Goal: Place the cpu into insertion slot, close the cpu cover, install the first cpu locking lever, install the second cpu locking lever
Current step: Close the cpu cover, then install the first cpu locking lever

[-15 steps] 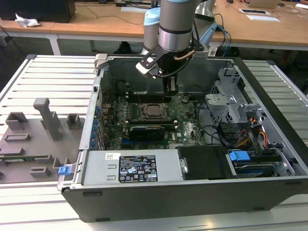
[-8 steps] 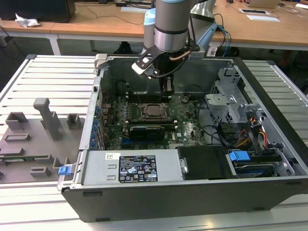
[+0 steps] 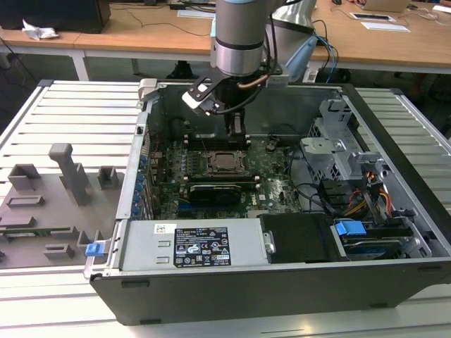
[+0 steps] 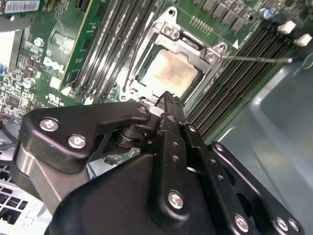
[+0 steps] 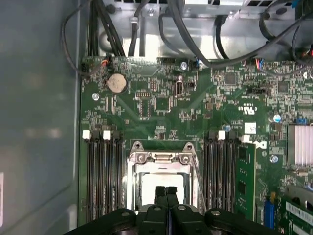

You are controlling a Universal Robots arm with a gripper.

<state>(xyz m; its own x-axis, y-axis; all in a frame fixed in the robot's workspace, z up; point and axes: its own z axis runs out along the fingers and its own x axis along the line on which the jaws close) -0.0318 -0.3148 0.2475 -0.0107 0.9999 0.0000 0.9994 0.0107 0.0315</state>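
Silver-grey square cpu sits in the dark square insertion slot, with the thin silver cpu cover lowered. My hand hovers just above it, fingers pressed together. I judge the thin wire locking lever unlatched, and hooking it calls for precision.

Black label on grey metal housing: white print and rows of small marks, too small to read. White sticker just beside it: dark print, unreadable.

Motherboard in first wrist view: white silkscreen marks near memory slots, letters not legible. White square sticker just beside them, print not legible.

Second wrist view: white silkscreen logo on board and pale label strip at board edge, neither legible.

cpu top: glare, no print made out.
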